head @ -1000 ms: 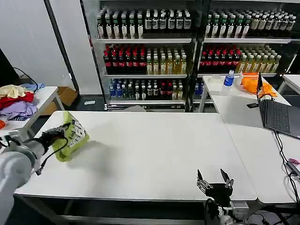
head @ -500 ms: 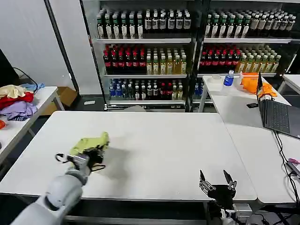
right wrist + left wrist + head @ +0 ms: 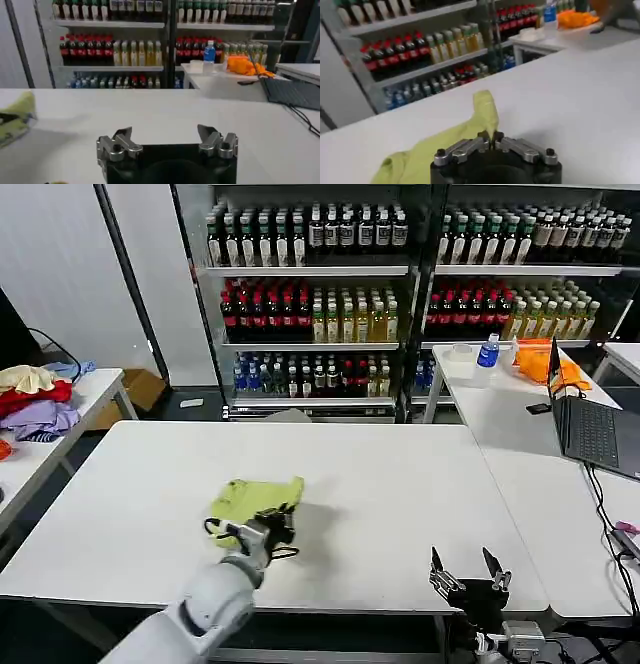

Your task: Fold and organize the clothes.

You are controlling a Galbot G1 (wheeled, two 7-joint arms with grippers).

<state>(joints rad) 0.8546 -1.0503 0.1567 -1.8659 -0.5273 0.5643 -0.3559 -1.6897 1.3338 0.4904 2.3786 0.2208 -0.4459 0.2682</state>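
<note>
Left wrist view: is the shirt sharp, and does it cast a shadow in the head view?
Left wrist view: the shirt is soft and smeared, shelves behind blurred. Head view: the shirt is crisper, a faint shadow on the table to its right.

The t-shirt (image 3: 255,496) is held up over the table (image 3: 380,474) at lower left of centre in the head view, with the left gripper (image 3: 268,527) on its near edge. The right gripper (image 3: 469,574) sits at the table's front edge, lower right. Shelves of bottles (image 3: 310,304) stand behind, and a laptop (image 3: 585,424) sits at right.
</note>
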